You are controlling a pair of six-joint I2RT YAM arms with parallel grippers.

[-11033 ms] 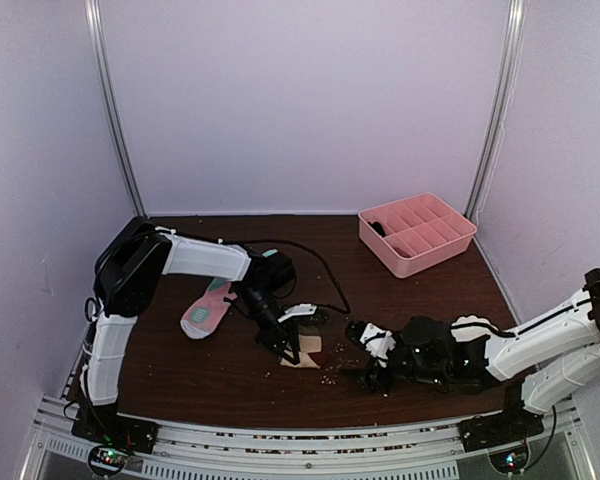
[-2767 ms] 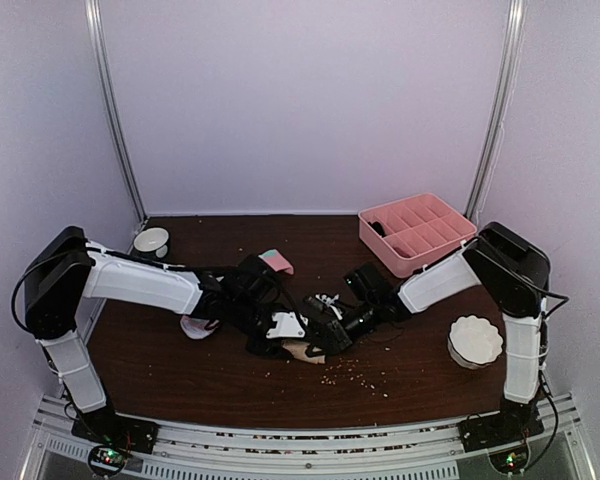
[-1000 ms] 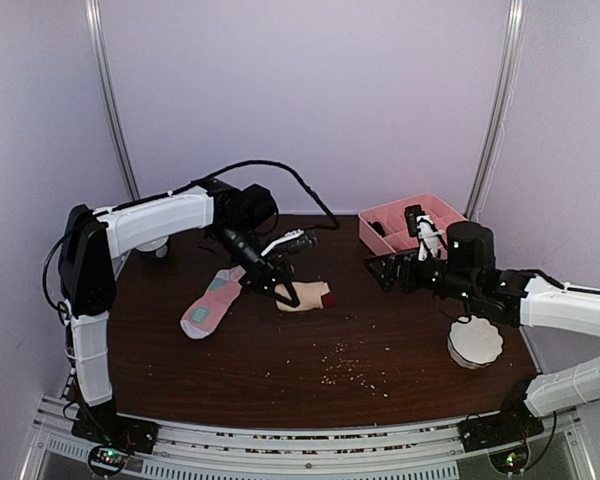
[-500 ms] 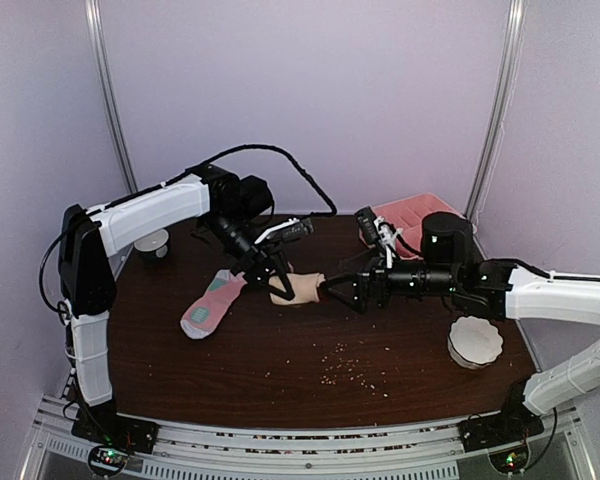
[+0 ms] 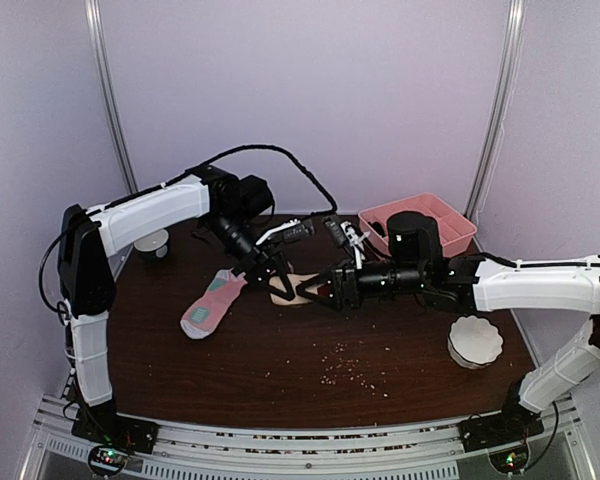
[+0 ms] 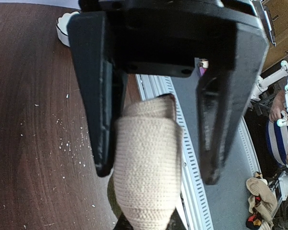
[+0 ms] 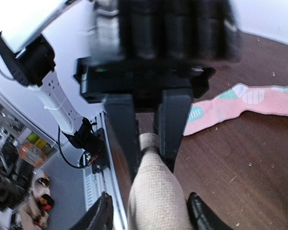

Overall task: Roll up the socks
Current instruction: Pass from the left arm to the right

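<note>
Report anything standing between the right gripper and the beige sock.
Nothing visible does. The beige sock sits between the open fingers of the right gripper, and the left gripper pinches its far end.

White arm shells, black joints, blocky black fingers.

- No word, number, brand mark or sign can be read in any of the three views.
- The beige sock, the pink sock and the pink tray show only colour and pattern.
- Small clutter beyond the desk edge in both wrist views is too blurred to read.
</note>
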